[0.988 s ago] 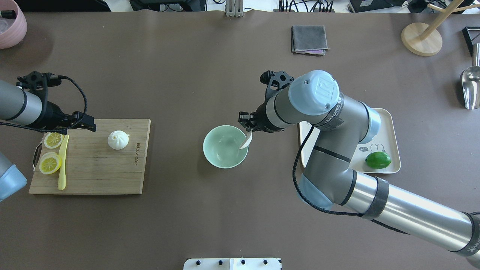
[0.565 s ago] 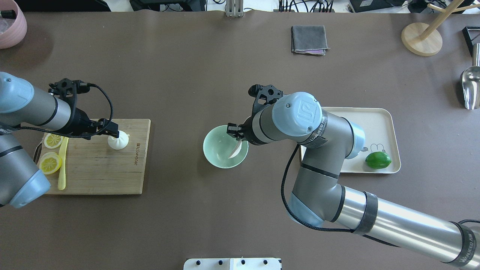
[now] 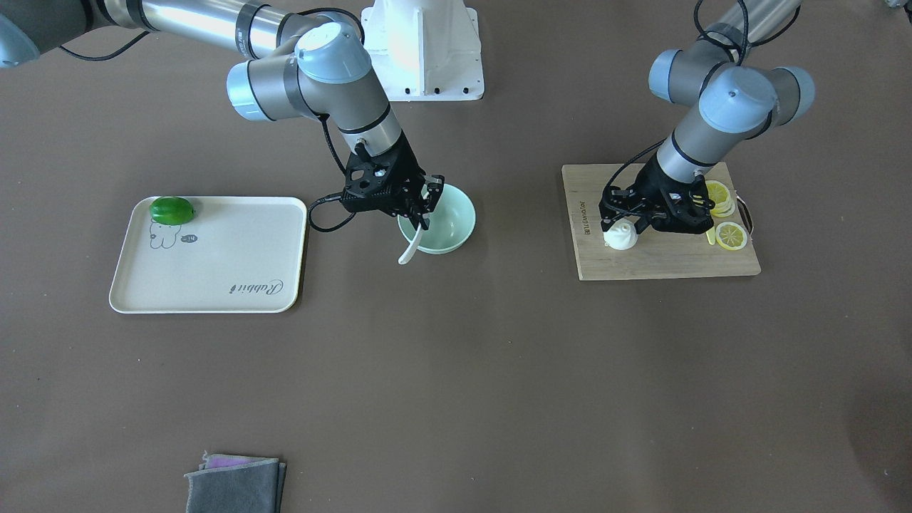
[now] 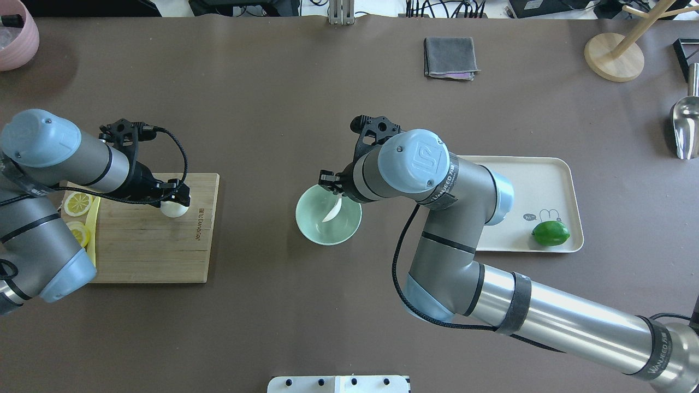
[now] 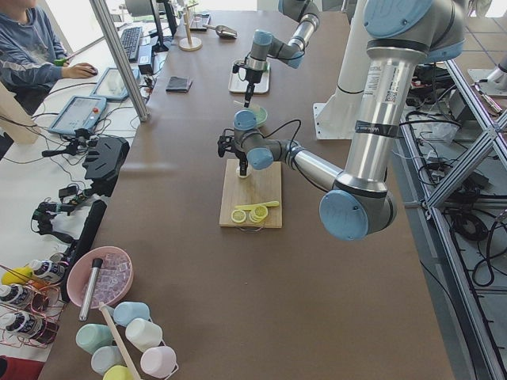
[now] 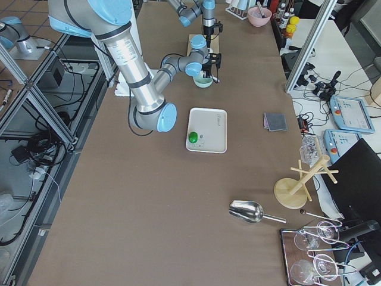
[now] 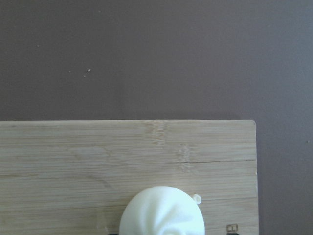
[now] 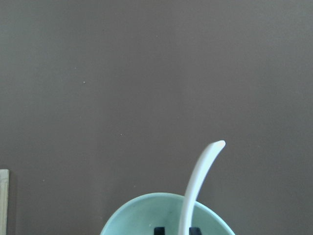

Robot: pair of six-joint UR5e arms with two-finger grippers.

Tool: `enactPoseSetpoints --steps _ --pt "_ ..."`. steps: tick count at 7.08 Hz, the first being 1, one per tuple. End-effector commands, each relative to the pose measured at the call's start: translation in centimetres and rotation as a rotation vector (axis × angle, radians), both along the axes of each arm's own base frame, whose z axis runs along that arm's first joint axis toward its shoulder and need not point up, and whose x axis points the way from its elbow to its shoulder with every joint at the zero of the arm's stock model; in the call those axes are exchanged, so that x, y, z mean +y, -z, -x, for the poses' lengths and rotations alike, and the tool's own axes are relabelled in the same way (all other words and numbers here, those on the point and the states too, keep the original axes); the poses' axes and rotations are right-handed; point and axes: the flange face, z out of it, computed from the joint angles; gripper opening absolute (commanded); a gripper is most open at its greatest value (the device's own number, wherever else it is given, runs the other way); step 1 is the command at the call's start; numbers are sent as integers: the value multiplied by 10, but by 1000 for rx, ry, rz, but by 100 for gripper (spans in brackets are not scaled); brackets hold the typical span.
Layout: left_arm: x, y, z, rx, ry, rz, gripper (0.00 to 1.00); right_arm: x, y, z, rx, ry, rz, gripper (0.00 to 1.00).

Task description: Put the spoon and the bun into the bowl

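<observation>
My right gripper (image 4: 334, 186) is shut on the white spoon (image 4: 331, 213) by its handle and holds it steeply tilted over the mint-green bowl (image 4: 308, 229). In the front view the spoon (image 3: 413, 244) hangs at the bowl's (image 3: 456, 222) rim, handle outward. In the right wrist view the handle (image 8: 198, 181) rises above the bowl (image 8: 142, 215). My left gripper (image 4: 175, 195) is open and low over the white bun (image 4: 175, 209) on the wooden board (image 4: 142, 245), a finger on either side (image 3: 622, 219). The bun (image 7: 164, 213) shows at the bottom of the left wrist view.
Lemon slices (image 4: 76, 203) and a yellow-green knife (image 4: 92, 221) lie on the board's left side, partly under my left arm. A cream tray (image 4: 546, 183) with a lime (image 4: 550, 233) sits right of the bowl. A grey cloth (image 4: 449, 57) lies at the back.
My left gripper has moved right along the board to the bun and come down over it. My right gripper has carried the spoon left, from the bowl's right rim to over its inside.
</observation>
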Motion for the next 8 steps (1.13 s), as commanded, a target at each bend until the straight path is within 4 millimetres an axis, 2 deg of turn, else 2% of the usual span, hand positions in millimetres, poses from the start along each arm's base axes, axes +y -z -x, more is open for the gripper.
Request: enactPoseSetpoints --steps 1,2,3,4,5,6,7,8 --pt "-2 15 -3 23 1 -7 0 -23 6 -17 -10 -27 3 100" --pt "-6 53 -9 79 32 5 0 -41 -4 -40 -16 8 32 100" --pt "-14 92 -19 134 77 45 0 -64 -26 -81 -14 50 55 100" --pt "-14 128 -34 178 100 83 0 -69 -69 -126 24 84 8 100" --pt "-1 165 -60 228 95 117 0 -74 -109 -176 57 122 -29 100" --pt "10 199 -81 268 106 133 0 -86 -134 -218 52 134 6 100" --pt "31 222 -111 281 103 99 55 -85 -151 -245 58 154 -10 100" --pt "44 225 -124 275 122 74 98 -80 -163 -258 67 160 -16 100"
